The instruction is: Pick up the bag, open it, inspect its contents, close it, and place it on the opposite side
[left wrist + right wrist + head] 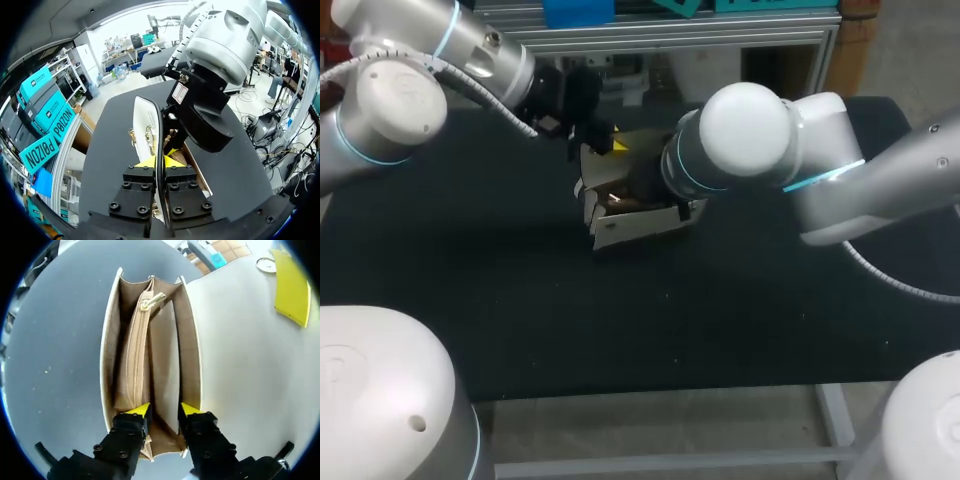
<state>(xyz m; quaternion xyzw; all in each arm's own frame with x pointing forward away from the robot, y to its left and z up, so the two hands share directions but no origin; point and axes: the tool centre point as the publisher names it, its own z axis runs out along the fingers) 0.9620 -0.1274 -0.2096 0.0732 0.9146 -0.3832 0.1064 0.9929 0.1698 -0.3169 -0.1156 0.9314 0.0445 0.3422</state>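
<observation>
That stiff cream leather bag (630,215) sits open, upper middle of the head view, on the black bench (470,300). Left jaws pinch its raised flap (145,125). Right jaws dip inside; can't tell if they're gripping. Probably light with rigid walls, so I'd hold those.

Dim head view, bright wrist views

The outer face of the bag (144,117) is finished in smooth, pale, leather-like material with a slight sheen, while its lining (189,355) is left matt, tan and soft-looking. The zip (134,350) and the clasp fittings (148,136) are made of shiny gold-toned metal. The table (520,300) is covered in a matt black surface. The right gripper (164,411) is built of matt black bolted blocks, and the left arm (390,105) and right arm (750,130) are shelled in glossy white.
</observation>
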